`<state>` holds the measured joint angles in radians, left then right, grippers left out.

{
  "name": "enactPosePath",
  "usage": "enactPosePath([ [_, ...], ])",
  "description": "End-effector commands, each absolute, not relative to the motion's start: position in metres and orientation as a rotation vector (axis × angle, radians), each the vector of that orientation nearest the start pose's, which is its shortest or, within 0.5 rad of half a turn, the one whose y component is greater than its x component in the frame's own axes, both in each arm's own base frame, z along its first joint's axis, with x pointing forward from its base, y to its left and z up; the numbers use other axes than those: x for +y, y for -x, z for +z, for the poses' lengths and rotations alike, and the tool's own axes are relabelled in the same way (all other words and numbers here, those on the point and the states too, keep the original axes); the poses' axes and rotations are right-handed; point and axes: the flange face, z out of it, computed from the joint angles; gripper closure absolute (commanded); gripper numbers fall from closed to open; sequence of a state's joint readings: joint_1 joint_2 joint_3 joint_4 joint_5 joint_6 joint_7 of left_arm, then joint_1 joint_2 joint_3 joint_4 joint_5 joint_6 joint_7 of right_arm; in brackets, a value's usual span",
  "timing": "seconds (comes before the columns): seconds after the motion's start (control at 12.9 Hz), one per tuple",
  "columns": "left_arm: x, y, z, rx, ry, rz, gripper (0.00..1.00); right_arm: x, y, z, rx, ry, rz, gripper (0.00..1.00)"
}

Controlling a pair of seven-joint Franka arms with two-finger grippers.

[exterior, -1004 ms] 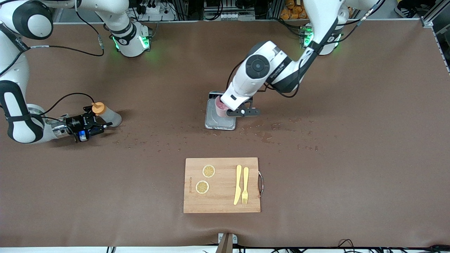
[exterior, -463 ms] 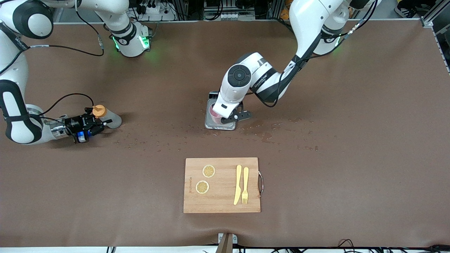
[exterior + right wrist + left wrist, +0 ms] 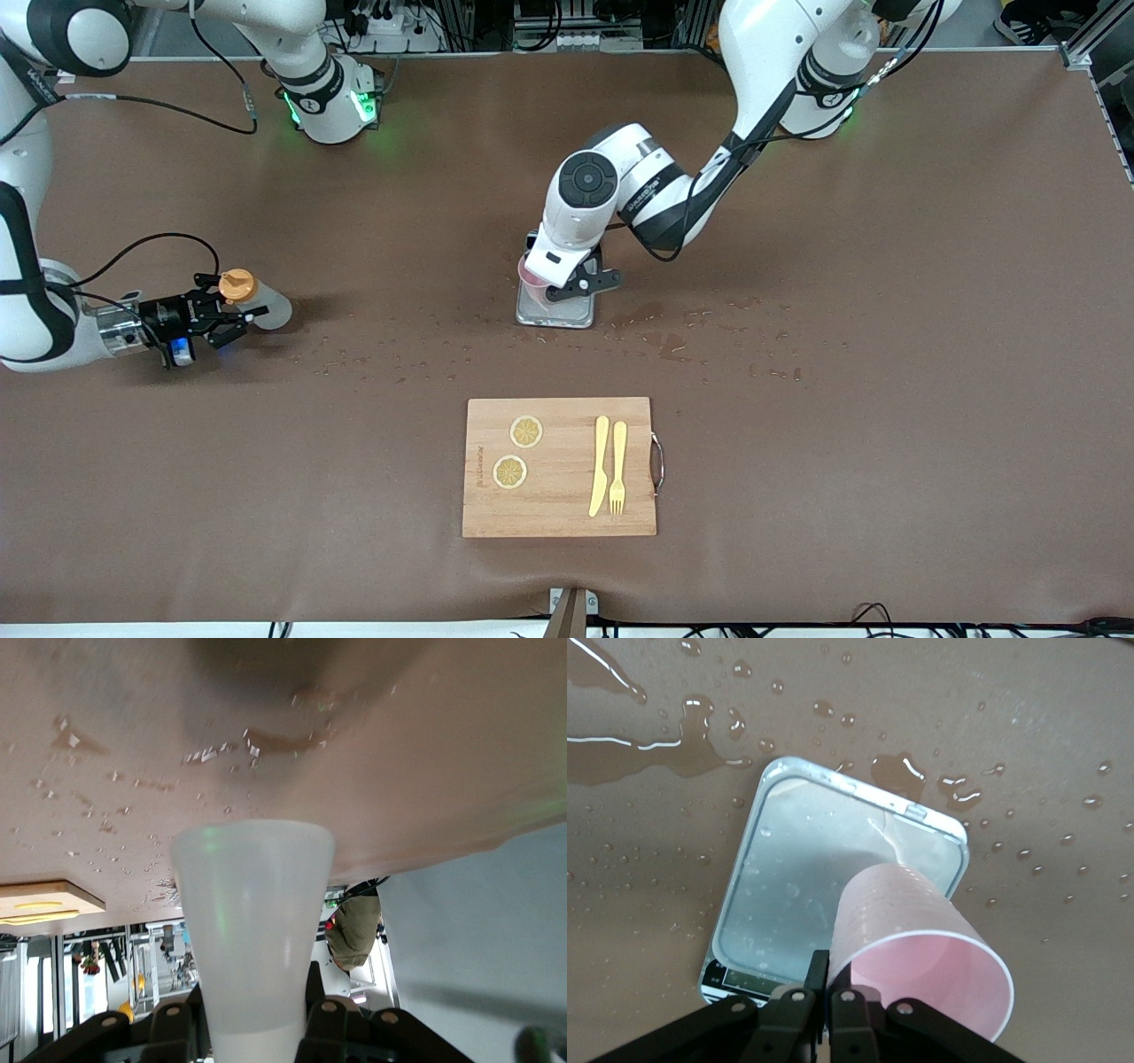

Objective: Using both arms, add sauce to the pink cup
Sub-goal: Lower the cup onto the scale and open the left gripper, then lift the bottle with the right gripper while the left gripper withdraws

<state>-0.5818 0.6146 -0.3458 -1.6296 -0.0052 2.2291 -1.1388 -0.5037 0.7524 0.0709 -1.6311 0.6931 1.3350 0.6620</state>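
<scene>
Front view: the left gripper (image 3: 567,285) hangs over the grey scale tray (image 3: 556,310) near the middle of the surface (image 3: 886,354), and its jaws are pinched tight on the rim of the pink cup (image 3: 534,270). In the left wrist view the pink cup (image 3: 921,948) is tipped above the scale tray (image 3: 806,868), its mouth turned toward the camera; the inside looks plain pink and I can see nothing in it. Beads of water sit on the tray and on the brown surface (image 3: 1054,726) around it.

Toward the right arm's end, the right gripper (image 3: 217,315) has its jaws clamped on the body of the sauce (image 3: 252,297), which lies tilted with its orange cap pointing toward the robots' bases. The right wrist view shows the sauce (image 3: 252,921) as a whitish, translucent body between the jaws; I cannot tell how full it is.

Nearer the front camera sits a wooden cutting board (image 3: 558,505), carrying two lemon slices (image 3: 526,431) and a yellow knife (image 3: 600,465) beside a yellow fork (image 3: 617,465). A scatter of droplets (image 3: 399,354) runs across the surface between the board and the tray. There is wide bare surface between the sauce and the cup, and more toward the left arm's end.
</scene>
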Motion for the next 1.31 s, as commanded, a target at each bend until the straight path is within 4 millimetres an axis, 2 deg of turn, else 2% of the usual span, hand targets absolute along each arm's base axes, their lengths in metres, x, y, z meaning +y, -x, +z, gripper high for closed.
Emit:
enactPosePath([
  [0.0, -0.535, -0.439, 0.274, -0.457, 3.194, 0.252, 1.00, -0.149, -0.567, 0.231, 1.384, 1.743, 1.319, 0.70],
  [0.08, -0.535, -0.439, 0.277, -0.472, 3.196, 0.253, 1.00, -0.142, -0.572, 0.244, 1.411, 1.761, 1.306, 0.70],
  [0.15, -0.533, -0.444, 0.281, -0.554, 3.186, 0.255, 0.48, -0.133, -0.578, 0.259, 1.441, 1.781, 1.289, 0.70],
  [0.23, -0.534, -0.442, 0.281, -0.567, 3.178, 0.238, 0.00, -0.121, -0.583, 0.272, 1.468, 1.805, 1.280, 0.70],
  [0.46, -0.532, -0.444, 0.301, -0.572, 3.186, 0.213, 0.00, -0.102, -0.591, 0.295, 1.515, 1.841, 1.259, 0.70],
  [0.62, -0.525, -0.448, 0.336, -0.539, 3.208, 0.163, 0.00, -0.085, -0.595, 0.310, 1.559, 1.855, 1.255, 0.70],
  [0.77, -0.509, -0.460, 0.379, -0.488, 3.244, 0.092, 0.00, -0.060, -0.601, 0.332, 1.611, 1.882, 1.227, 0.70],
  [0.93, -0.474, -0.484, 0.425, -0.473, 3.272, 0.006, 0.00, -0.041, -0.604, 0.345, 1.655, 1.892, 1.216, 0.70],
  [1.08, -0.423, -0.514, 0.467, -0.405, 3.286, -0.061, 0.00, -0.017, -0.606, 0.358, 1.694, 1.920, 1.204, 0.70],
  [1.24, -0.370, -0.539, 0.494, -0.337, 3.278, -0.097, 0.00, 0.003, -0.607, 0.371, 1.725, 1.967, 1.172, 0.70],
])
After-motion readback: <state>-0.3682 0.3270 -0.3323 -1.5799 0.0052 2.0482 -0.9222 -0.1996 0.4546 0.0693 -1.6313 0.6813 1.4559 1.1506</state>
